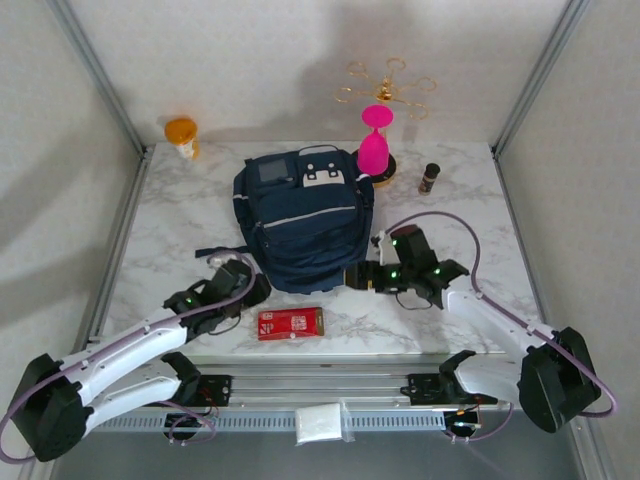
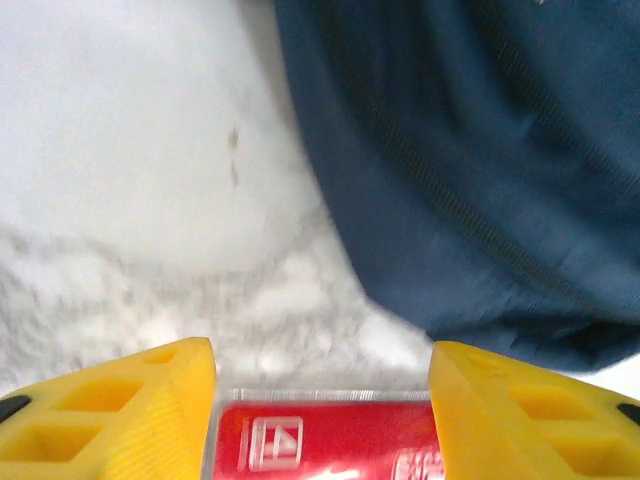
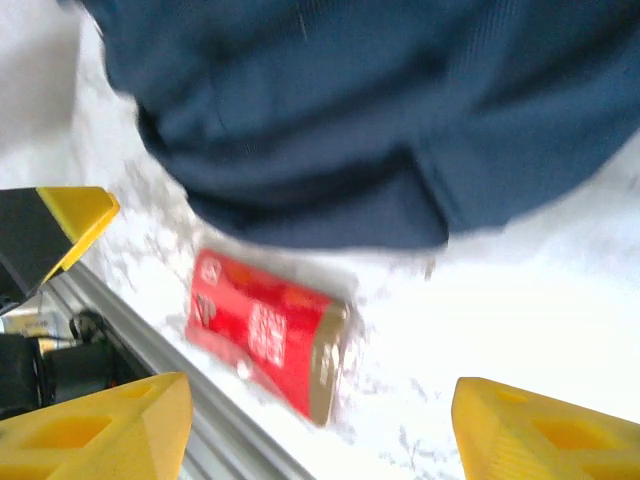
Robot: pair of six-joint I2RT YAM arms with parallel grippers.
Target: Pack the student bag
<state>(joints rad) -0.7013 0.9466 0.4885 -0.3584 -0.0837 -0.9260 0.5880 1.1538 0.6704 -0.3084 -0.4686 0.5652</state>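
so here's where my two arms are with the bag-packing job. the bag (image 1: 305,215) lies flat in the middle of the table (image 1: 170,230). its long axis runs straight away from me, the top end with the pale patches toward the far wall and the bottom end toward my arm bases. i can't tell from above whether any zip is open.

both tools sit at that near bottom end, one by each corner. my left gripper (image 2: 320,352) has its yellow fingers spread fairly wide with nothing between them, and the bag's dark edge is off to its right. my right gripper (image 3: 322,390) is spread wide too, with nothing in it and the bag's bottom hem right ahead.

what matters for the next move imo is the red packet (image 1: 290,322). it lies on my side of the bag, just in front of the bottom edge and not touching it as far as i can see. its long axis runs across the table, left to right. it's between the two arms but nearer the left one, whose camera has it right below the fingers. so my guess is left takes the packet across its short side. the orange bottle (image 1: 182,135) and pink wine glass are well apart from both.
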